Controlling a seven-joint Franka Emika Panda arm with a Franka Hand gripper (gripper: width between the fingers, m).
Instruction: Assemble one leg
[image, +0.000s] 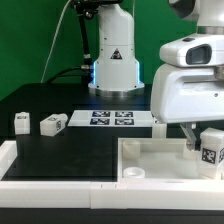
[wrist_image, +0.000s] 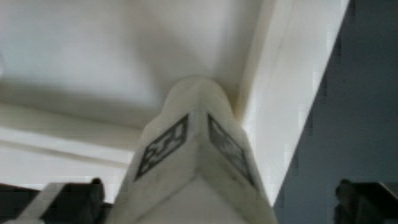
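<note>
In the exterior view one white leg (image: 211, 148) with a black-and-white tag stands at the right corner of the white tabletop (image: 150, 160). My gripper (image: 203, 140) is down around the leg's upper part. In the wrist view the leg (wrist_image: 196, 150) runs away from the camera toward the tabletop's inner wall (wrist_image: 107, 60). One dark finger (wrist_image: 75, 202) lies close beside it. The other finger (wrist_image: 366, 202) stands apart from it with dark table showing between, so the jaws look open. Two more legs (image: 20, 122) (image: 52, 123) lie on the table at the exterior view's left.
The marker board (image: 110, 119) lies at the back middle in front of the robot base (image: 112, 65). A white rim (image: 12, 160) borders the table at the front left.
</note>
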